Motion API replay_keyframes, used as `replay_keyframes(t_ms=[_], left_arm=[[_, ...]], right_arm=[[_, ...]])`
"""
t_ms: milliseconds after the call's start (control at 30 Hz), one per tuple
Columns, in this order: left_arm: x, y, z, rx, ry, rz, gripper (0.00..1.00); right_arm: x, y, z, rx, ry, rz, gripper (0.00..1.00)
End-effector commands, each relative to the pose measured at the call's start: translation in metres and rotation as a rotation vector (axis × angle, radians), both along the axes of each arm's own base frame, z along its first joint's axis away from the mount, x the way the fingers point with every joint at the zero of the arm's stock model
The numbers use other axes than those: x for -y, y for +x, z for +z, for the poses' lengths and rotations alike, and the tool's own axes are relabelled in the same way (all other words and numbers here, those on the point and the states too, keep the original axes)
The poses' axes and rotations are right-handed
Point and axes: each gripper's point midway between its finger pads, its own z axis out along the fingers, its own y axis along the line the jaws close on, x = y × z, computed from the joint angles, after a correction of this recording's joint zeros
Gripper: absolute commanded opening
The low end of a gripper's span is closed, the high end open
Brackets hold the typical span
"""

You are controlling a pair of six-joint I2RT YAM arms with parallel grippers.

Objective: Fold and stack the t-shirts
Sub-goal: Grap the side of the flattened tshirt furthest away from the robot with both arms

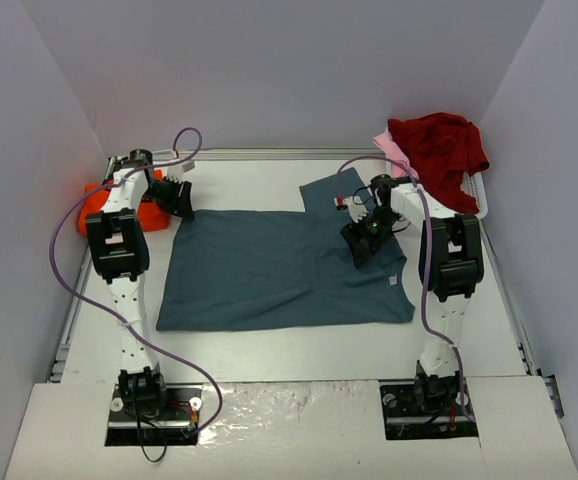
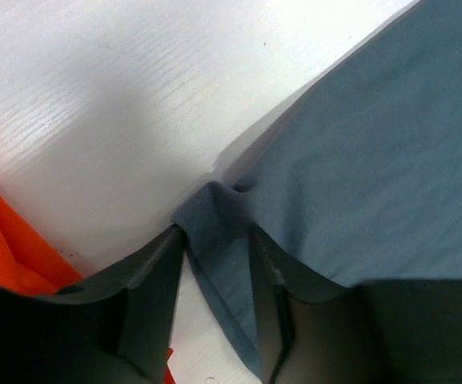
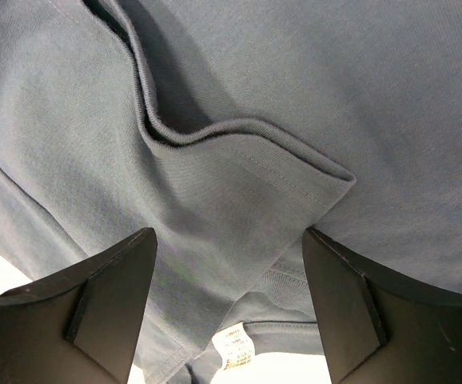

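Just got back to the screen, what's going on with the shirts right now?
The blue-grey t-shirt lies spread flat on the table. The left claw pinches its far left corner, while the right claw hangs open over its right side. The orange t-shirt sits at the far left; the dark red t-shirt and pink t-shirt are heaped on the white basket.

The white basket (image 1: 483,200) stands at the far right corner of the white table (image 1: 289,350). White walls (image 1: 289,70) enclose three sides.

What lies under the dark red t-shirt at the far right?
The dark red t-shirt overlies a pale pink t-shirt, peeking out left, and a white basket. The basket's inside is covered.
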Motion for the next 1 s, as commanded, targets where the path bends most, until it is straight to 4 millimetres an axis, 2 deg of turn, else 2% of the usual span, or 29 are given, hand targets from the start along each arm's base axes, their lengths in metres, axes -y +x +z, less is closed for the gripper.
replay_keyframes(t_ms=[0, 367, 433, 567, 833, 867, 933, 967], left_arm=[[0.002, -0.013, -0.011, -0.058, 0.020, -0.013, 0.35], [-0.003, -0.011, -0.018, -0.073, 0.060, 0.029, 0.29], [-0.003, -0.011, -0.019, -0.075, 0.090, 0.033, 0.24], [-0.003, -0.011, -0.021, -0.071, 0.123, 0.038, 0.03], [-0.010, -0.004, -0.017, -0.030, 0.178, 0.086, 0.02], [-0.014, 0.002, -0.008, 0.007, 0.195, 0.109, 0.02], [-0.017, 0.004, -0.006, 0.037, 0.215, 0.132, 0.02], [-0.019, 0.007, 0.007, 0.069, 0.231, 0.157, 0.02]], right_arm=[[0.014, -0.027, -0.024, -0.134, -0.070, 0.005, 0.70], [0.015, -0.027, -0.025, -0.138, -0.075, 0.002, 0.69], [0.016, -0.028, -0.026, -0.140, -0.079, 0.002, 0.69], [0.016, -0.028, -0.027, -0.141, -0.084, 0.002, 0.68], [0.016, -0.026, -0.023, -0.129, -0.082, 0.001, 0.68], [0.016, -0.025, -0.021, -0.122, -0.081, 0.000, 0.67], [0.015, -0.021, -0.016, -0.105, -0.075, -0.003, 0.66], [0.014, -0.020, -0.014, -0.098, -0.071, -0.006, 0.66]])
